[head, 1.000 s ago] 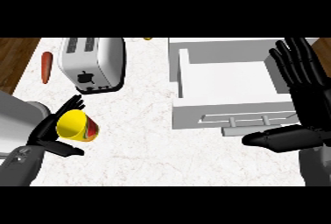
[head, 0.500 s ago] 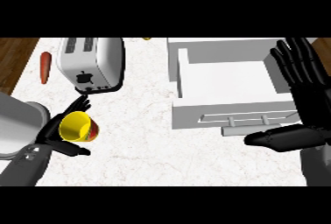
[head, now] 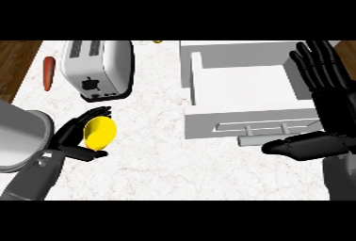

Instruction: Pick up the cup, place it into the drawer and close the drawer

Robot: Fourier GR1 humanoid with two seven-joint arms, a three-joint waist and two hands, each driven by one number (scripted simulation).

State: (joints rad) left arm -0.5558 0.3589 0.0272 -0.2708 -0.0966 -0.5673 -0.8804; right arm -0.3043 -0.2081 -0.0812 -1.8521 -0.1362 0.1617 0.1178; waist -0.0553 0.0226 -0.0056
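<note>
Here, at about ten o'clock on the white marbled tabletop [head: 160,169], a slim orange carrot-like stick [head: 47,73] lies near the edge. Just at its three o'clock sits a silver two-slot toaster [head: 97,68]. Both look like bystanders, well apart from the work.

Below the toaster, at about eight o'clock in the view, the robot's left hand [head: 69,136] is still open around a small yellow cup [head: 100,132], with fingers nearly straight behind its far side and thumb on its near side. The cup is not yet firmly held, and whether it is clear of the tabletop cannot be read. Only its yellow side shows: its mouth cannot be made out, and the palm covers its left flank. The grey left forearm [head: 31,181] is cut off by the lower left edge.

A tiny yellowish item [head: 158,41] at twelve o'clock is too small to name.

At about two o'clock stands the open white drawer [head: 208,127], pulled out toward the robot with its pale bar handle [head: 268,127] facing six o'clock. Its box looks bare, ready to take the cup. The step in hand is probably still the grasp, since the hand is only closing on the cup, well apart from the drawer, at its eight o'clock.

At three o'clock the right hand [head: 334,113] rests wide, fingers straight up and thumb out beside the handle, perhaps placed for the later push. It overlaps the drawer's right wall and hides that side.
</note>
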